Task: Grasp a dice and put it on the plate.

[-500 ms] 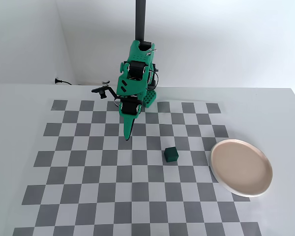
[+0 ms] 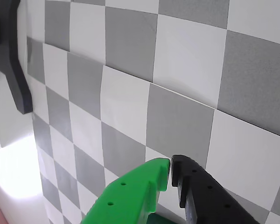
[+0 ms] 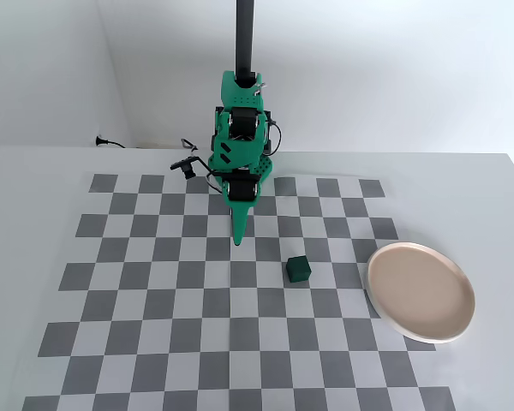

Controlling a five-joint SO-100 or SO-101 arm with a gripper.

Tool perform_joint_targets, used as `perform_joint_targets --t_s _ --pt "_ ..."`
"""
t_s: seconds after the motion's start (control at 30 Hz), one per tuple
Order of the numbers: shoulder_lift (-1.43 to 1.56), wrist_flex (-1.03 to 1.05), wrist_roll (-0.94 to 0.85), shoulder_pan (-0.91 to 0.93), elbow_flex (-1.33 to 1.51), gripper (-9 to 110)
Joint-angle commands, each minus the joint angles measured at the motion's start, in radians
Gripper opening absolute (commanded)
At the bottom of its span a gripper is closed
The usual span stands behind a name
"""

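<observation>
The dice (image 3: 299, 269) is a small dark green cube on the checkered mat, a little right of centre in the fixed view. The plate (image 3: 420, 291) is round and beige-pink with a pale rim; it lies at the mat's right edge and is empty. My gripper (image 3: 238, 239) points down over the mat, about two squares left of the dice and slightly behind it, and holds nothing. In the wrist view the gripper (image 2: 171, 163) shows a green jaw and a black jaw with their tips together. A bit of the dice shows at the bottom edge of the wrist view.
The arm's base (image 3: 242, 128) stands at the back edge of the checkered mat (image 3: 154, 300) on a white table. A small black part (image 3: 187, 165) and a cable lie left of the base. A dark bracket (image 2: 11, 60) shows at the wrist view's upper left.
</observation>
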Motion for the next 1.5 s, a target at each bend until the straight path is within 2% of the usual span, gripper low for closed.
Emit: perform_joint_targets --t_s 0.0,0.2,0.47,0.53,0.7,0.8,1.3,1.47 --pt "0.012 -0.012 -0.006 0.015 -0.015 -4" --pt "0.012 -0.021 -0.063 -0.003 -0.015 -4" --pt "0.012 -0.156 -0.176 0.028 -0.015 -4" --pt "0.012 -0.175 -0.360 0.037 -0.015 -4" --pt "0.011 -0.184 -0.506 0.064 -0.015 -4" --pt "0.011 -0.130 -0.704 0.075 -0.015 -4" --pt "0.012 -0.255 -1.368 -0.037 -0.015 -4" --pt "0.012 -0.210 -1.598 -0.046 -0.015 -4"
